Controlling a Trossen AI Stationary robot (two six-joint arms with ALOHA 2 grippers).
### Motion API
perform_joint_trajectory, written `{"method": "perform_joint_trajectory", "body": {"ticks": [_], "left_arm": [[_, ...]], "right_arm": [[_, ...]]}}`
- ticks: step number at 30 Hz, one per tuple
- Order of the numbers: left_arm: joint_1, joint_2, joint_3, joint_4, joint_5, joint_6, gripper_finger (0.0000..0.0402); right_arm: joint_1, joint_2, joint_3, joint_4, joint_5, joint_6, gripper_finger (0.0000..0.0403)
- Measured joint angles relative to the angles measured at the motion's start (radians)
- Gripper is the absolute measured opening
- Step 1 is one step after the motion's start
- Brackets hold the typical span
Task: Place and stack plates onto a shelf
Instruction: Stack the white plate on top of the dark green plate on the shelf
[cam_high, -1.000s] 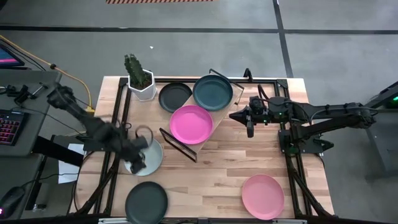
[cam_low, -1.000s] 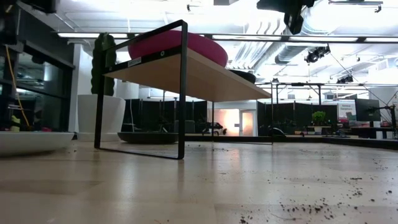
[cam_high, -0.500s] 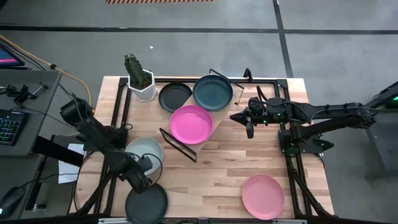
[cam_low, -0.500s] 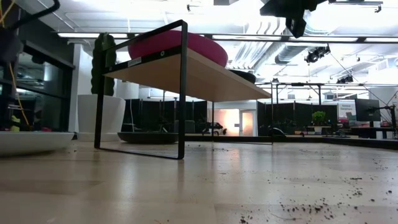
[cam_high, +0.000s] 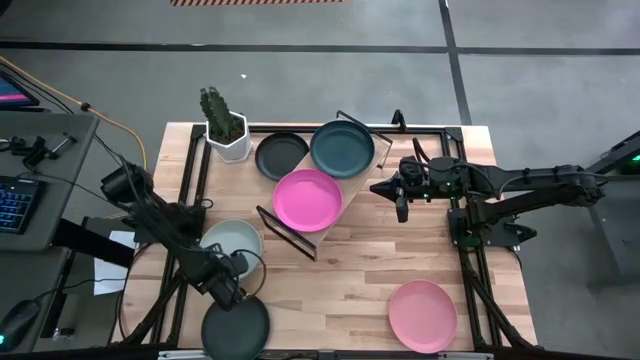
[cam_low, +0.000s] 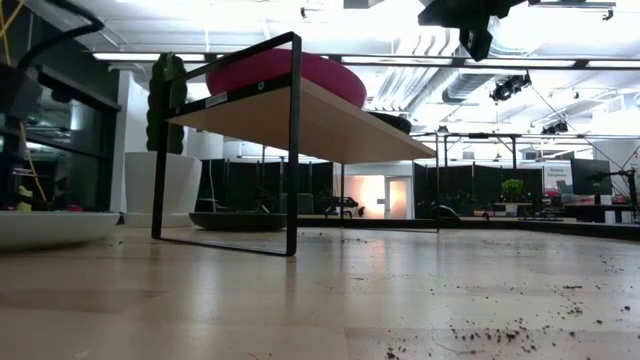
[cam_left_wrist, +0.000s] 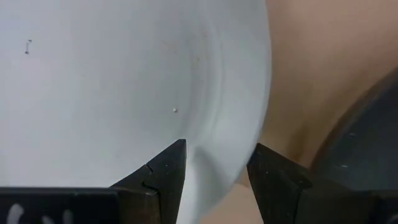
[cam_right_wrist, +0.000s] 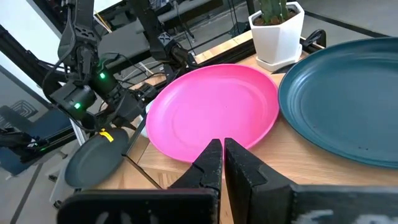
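The left gripper (cam_left_wrist: 214, 165) sits open over the rim of the pale plate (cam_high: 232, 240) on the table; next it should squeeze and lift; the right gripper (cam_right_wrist: 222, 155) waits closed beside the shelf (cam_high: 345, 190).

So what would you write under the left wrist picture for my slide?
The left hand, open, straddles the rim of the pale mint-white plate, with a dark grey plate beside it on the table.

You are in an open-plan lab or office: grey concrete floor (cam_high: 300, 90), exposed ceiling ducts (cam_low: 420, 85), strip lights (cam_low: 150, 56), monitors (cam_low: 590, 175) on distant desks.
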Motion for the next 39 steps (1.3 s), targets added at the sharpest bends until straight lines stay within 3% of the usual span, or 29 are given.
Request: {"method": "perform_joint_trajectory", "body": {"ticks": [10, 19, 24, 28, 35, 39], "left_arm": [[0.0, 0.052, 0.003, 0.007, -0.018, 0.05, 0.0147], [0.004, 0.017, 0.002, -0.043, -0.06, 0.061, 0.0016], [0.026, -0.062, 0.001, -0.059, -0.039, 0.059, 0.0015], [0.055, -0.169, 0.045, -0.111, 0.023, 0.111, 0.0004], [0.125, -0.388, 0.168, -0.195, 0.317, 0.165, 0.0001], [0.15, -0.499, 0.251, -0.202, 0.334, 0.111, 0.0001]], "right_arm": [[0.0, 0.0, 0.0, 0.0, 0.0, 0.0, 0.0], [0.0, 0.0, 0.0, 0.0, 0.0, 0.0, 0.0], [0.0, 0.0, 0.0, 0.0, 0.0, 0.0, 0.0], [0.0, 0.0, 0.0, 0.0, 0.0, 0.0, 0.0], [0.0, 0.0, 0.0, 0.0, 0.014, -0.033, 0.0], [0.0, 0.0, 0.0, 0.0, 0.043, -0.035, 0.0]]}}
